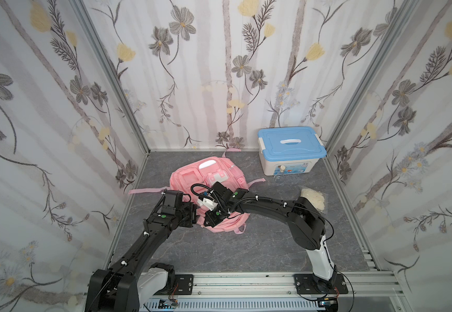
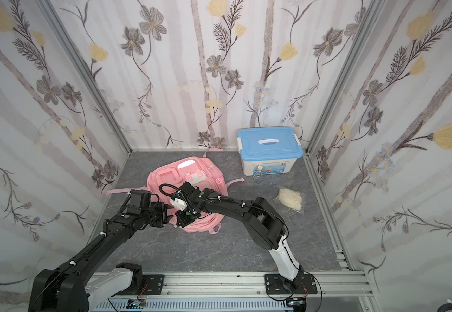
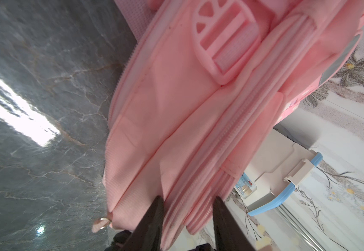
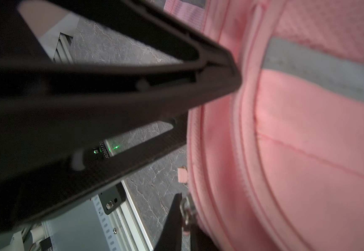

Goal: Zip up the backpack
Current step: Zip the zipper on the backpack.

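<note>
One pink backpack (image 1: 192,175) is laid flat on the grey table (image 1: 246,243), towards the back, and two hands are set at its near edge. The left hand (image 3: 187,197) is placed astride one ribbed zip seam, its gap narrow; whether the fabric is clamped cannot be told. The right hand (image 1: 206,222) is pinched tight on one metal zip pull (image 4: 185,214). One blue-lidded box (image 1: 291,146), one small bottle (image 1: 281,173) and one clear bag (image 1: 312,198) are seen on the right.

Grey marbled desk (image 1: 219,251); pink backpack (image 1: 187,177) lies mid-desk; blue-lidded white box (image 1: 291,163) in the far right corner; small clear bottle (image 1: 281,175) before it; clear bag (image 1: 313,199) nearby.
</note>
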Controlling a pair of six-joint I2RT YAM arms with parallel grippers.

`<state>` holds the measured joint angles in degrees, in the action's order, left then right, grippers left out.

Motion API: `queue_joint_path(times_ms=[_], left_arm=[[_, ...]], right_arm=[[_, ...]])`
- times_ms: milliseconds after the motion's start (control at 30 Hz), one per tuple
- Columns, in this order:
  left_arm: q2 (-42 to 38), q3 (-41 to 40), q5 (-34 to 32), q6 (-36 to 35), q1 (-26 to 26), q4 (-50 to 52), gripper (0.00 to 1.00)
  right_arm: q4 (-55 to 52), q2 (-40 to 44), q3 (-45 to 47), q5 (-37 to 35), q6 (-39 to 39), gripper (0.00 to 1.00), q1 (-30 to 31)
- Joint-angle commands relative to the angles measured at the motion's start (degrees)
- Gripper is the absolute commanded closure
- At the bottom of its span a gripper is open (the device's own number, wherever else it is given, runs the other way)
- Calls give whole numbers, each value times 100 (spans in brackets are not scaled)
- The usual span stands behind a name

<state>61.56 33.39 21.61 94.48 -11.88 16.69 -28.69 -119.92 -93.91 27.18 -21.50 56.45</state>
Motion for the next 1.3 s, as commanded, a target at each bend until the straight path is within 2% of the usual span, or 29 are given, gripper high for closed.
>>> queue_joint_path(times_ms=[0,233,500,767,1000,1100,1200,1267], left_arm=[[73,3,113,100,-13,-138,61],[-7,8,60,81,-128,-124,61],[-706,-124,-192,318,-297,415,63],[-367,-252,-174,318,-368,52,65],[-236,-244,-255,267,-368,-144,62],[-96,-249,-207,203,-368,-222,73],[35,-305,-192,187,-377,-326,98],[49,-324,-210,162,-378,-339,100]], right_arm=[[205,96,35,130,64,100,-8],[212,61,40,226,28,100,-37],[221,-26,-84,173,-41,100,-68],[241,12,-90,189,-67,100,-64],[283,11,-50,306,-82,100,-46],[303,7,-31,347,-90,100,-46],[326,21,-83,423,-113,100,-46],[312,21,-62,468,-125,100,-46]])
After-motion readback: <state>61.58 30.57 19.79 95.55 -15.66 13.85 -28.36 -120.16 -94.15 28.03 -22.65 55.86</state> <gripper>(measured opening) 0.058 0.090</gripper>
